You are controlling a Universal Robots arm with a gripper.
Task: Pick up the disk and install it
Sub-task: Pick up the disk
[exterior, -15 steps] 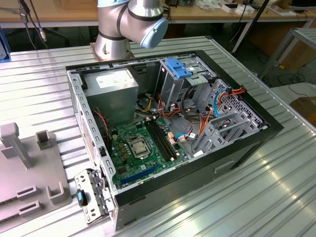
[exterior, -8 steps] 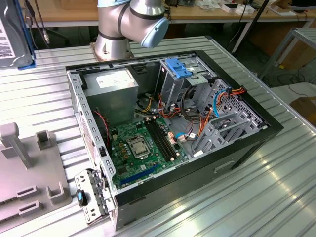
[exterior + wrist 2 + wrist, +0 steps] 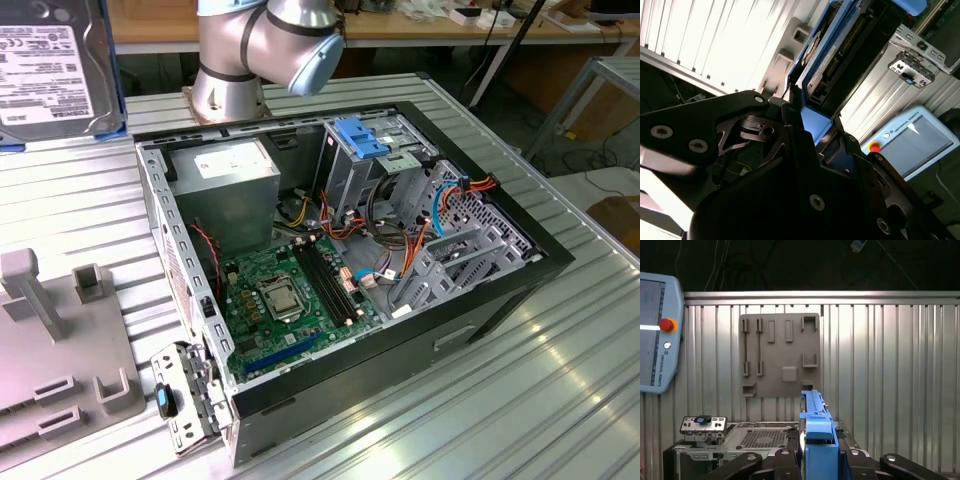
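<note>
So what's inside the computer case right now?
Visible inside the computer case: the motherboard, power supply, a drive cage with blue latches and loose cables. The cage's walls hide its bays. The disk is not inside; the gripper holds it.

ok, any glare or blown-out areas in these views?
Second wrist view: table blown out white, hand nearly black. Exterior view: glare streaks on the table, disk cropped at the frame edge. First wrist view: even light, dark background.
</note>
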